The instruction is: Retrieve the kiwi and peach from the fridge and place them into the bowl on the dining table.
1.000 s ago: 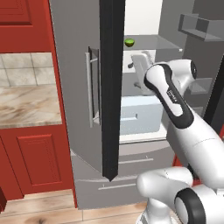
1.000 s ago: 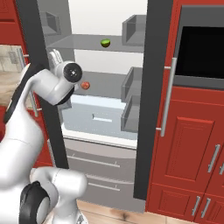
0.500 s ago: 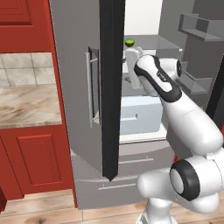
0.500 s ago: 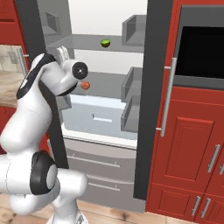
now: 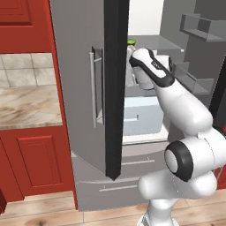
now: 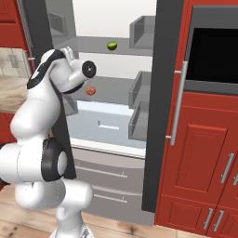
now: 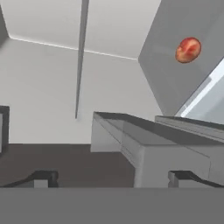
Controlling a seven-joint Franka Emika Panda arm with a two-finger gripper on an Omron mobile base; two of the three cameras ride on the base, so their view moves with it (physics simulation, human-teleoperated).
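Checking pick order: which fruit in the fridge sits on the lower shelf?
The peach, pinkish-red, on the lower shelf. The green kiwi sits one shelf higher.

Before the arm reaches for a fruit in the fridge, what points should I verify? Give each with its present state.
1. fridge doors open: ok.
2. gripper open and holding nothing: ok, the fingertips stand wide apart with nothing between them.
3. peach within sight: ok, it lies on the middle shelf and shows in the hand view.
4. kiwi located: ok, on the upper shelf.
5. gripper lined up on the peach: not ok, the fruit sits far off to one side in the hand view.
6. Bowl ready: cannot tell.
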